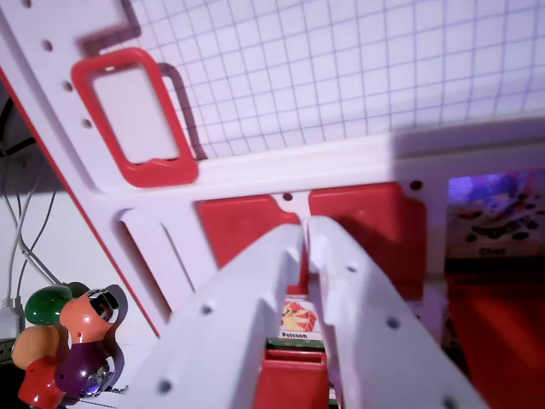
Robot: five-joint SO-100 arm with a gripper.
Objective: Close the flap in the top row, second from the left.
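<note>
Looking down the wrist view, the tool (306, 232) has its jaws pretty much pinched together with nothing in them, tips right against the red flap (375, 230) that sits dead ahead, just under the white frame bar (281, 170).

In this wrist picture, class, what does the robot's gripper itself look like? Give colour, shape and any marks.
The gripper has two white plastic fingers, broad at the bottom of the picture and narrowing to tips that meet near the middle. Each finger has flat, faceted faces dotted with small round dark holes, apparently for screws. No cables, labels or printed marks show on it.
</note>
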